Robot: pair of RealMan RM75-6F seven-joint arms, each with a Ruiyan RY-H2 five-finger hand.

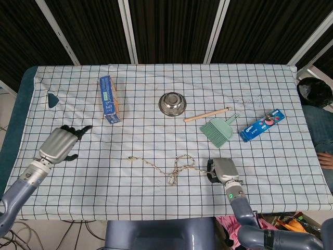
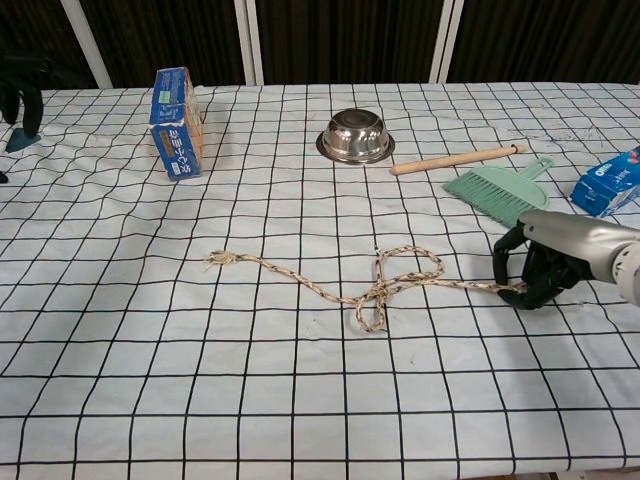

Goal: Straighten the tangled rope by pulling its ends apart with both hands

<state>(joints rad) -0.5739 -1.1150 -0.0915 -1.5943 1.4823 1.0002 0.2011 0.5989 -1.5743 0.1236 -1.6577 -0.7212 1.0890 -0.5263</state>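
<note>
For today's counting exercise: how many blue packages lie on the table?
2. A blue box stands at the back left of the table, and a blue snack packet lies at the right, beside the green brush. None seem hidden.
</note>
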